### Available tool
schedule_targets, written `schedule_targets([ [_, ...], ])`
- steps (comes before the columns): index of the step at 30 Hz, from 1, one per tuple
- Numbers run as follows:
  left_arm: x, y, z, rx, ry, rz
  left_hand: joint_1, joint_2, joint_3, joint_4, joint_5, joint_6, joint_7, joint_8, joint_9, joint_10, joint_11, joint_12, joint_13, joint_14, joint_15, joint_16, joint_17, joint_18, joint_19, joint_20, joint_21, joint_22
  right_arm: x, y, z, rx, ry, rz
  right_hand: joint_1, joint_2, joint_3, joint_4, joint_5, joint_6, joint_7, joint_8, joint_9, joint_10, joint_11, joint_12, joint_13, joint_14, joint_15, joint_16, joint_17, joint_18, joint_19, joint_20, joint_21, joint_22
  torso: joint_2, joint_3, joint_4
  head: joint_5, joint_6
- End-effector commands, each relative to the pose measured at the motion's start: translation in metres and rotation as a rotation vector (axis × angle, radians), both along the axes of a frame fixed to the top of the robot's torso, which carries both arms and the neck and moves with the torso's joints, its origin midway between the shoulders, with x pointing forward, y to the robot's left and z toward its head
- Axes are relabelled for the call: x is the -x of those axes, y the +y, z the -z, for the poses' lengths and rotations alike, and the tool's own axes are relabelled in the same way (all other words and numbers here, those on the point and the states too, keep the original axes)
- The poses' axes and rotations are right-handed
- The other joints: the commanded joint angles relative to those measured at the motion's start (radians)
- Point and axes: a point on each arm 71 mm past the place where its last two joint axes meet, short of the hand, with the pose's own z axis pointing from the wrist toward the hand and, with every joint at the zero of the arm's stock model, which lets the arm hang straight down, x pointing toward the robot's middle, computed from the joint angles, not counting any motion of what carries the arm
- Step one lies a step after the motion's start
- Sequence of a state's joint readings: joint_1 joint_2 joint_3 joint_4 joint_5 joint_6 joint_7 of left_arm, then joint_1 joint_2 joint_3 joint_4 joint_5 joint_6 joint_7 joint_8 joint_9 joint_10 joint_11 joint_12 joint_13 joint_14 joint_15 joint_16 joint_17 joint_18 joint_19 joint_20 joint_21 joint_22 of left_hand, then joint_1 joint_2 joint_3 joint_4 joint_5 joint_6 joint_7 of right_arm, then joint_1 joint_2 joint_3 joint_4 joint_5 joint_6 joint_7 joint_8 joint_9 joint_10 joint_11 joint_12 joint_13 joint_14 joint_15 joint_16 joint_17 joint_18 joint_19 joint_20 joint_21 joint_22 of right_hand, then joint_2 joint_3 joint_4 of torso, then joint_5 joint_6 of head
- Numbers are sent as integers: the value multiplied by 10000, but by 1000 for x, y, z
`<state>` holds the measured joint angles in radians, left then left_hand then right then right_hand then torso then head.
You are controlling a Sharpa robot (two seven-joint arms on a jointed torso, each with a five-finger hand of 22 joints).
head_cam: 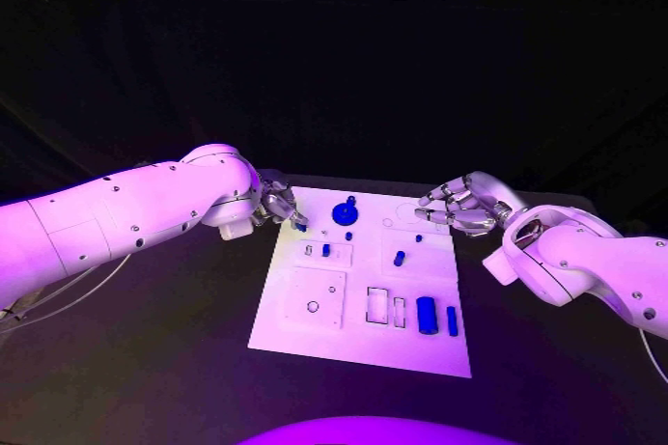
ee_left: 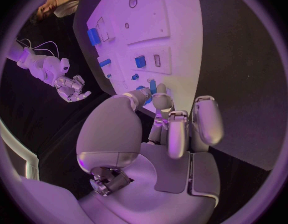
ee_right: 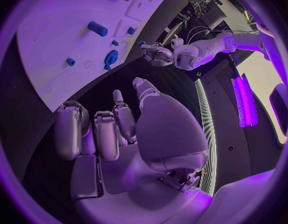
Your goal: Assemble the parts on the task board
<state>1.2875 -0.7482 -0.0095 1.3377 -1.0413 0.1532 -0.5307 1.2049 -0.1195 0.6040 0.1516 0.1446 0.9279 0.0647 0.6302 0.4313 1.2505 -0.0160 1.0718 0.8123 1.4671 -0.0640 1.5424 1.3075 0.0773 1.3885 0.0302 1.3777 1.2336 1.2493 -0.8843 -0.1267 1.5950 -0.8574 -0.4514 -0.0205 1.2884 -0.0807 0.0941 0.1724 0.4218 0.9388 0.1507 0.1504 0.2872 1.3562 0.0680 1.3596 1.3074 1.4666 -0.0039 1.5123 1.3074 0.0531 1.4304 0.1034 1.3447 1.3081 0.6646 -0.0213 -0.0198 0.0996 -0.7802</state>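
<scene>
Picking stage: both robot hands sat at the far corners of the task board, and by my judgement a part had already been lifted by the left one at this moment.
Left robot hand: it lay at the board's far left corner, fingertips over a small blue piece at the board's edge; they most likely pinched it.
Right robot hand: it hovered off the far right corner, fingers curled in loosely, with nothing seen between them in the right wrist view.
Round blue part: it rested on the board near the far edge, just beside the left robot hand.
Small blue pieces: several were scattered across the board's middle, apart from one another.
Blue cylinder: it lay near the board's near right side, with a slimmer blue bar just beside it.
Bench: black, carrying the board in its middle.
Step in hand: probably the left robot hand's pick of a part at its corner.
Next move: a carry of that piece to its place on the board, clear of the round part beside it, which could be nudged.
</scene>
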Motion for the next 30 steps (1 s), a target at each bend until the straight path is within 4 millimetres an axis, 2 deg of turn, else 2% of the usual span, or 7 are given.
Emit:
schedule_targets([
  [1, 1, -4, -2, 12, -845, 233, 48, -197, 1632, -1751, -32, 21, -29, 95, 28, 121, 9, 19, 63, 969, -67, 70, 2454, -33, 85, -12, 64, 57, 1, 1, 0, -6, 17, -137, -40, 88, -3, 59, 43, 30, -30, 34, -11, -18, -31, 7, 182, 791, -34, -42, 1632, 60, -74, -23, -32, 998, 11, -4, -11, 30, -14],
  [6, 6, -6, 4, -47, -905, 265, 93, -350, 1642, -1864, 1, 63, -32, 143, 45, 236, 0, 97, 181, 974, -73, 84, 2466, -46, 121, -18, 101, 121, 1, 1, 0, -6, 15, -129, -56, 100, -7, 73, 60, 34, -30, 40, -11, -14, -30, 11, 186, 791, -36, -42, 1632, 63, -79, -24, -42, 993, 15, -2, -19, 38, -44],
  [17, 16, -14, 19, -104, -664, 248, 109, -363, 1668, -1883, 31, 109, -42, 165, 49, 342, -10, 189, 311, 978, -79, 95, 2475, -70, 182, -22, 166, 231, 1, 1, 0, -7, 12, -118, -77, 116, -12, 93, 78, 37, -30, 47, -12, -20, -30, 4, 178, 789, -36, -48, 1623, 64, -80, -25, -48, 991, 15, -8, -25, 37, -87],
  [30, 22, -15, 27, -357, -300, 209, 118, -378, 1699, -1900, 66, 149, -54, 178, 48, 431, -23, 256, 405, 980, -88, 101, 2480, -90, 238, -29, 224, 328, 1, 1, 0, -5, 16, -124, -94, 130, -16, 109, 97, 37, -31, 51, -14, -16, -30, 7, 181, 790, -37, -49, 1623, 64, -81, -26, -52, 990, 14, 2, -11, 49, -150],
])
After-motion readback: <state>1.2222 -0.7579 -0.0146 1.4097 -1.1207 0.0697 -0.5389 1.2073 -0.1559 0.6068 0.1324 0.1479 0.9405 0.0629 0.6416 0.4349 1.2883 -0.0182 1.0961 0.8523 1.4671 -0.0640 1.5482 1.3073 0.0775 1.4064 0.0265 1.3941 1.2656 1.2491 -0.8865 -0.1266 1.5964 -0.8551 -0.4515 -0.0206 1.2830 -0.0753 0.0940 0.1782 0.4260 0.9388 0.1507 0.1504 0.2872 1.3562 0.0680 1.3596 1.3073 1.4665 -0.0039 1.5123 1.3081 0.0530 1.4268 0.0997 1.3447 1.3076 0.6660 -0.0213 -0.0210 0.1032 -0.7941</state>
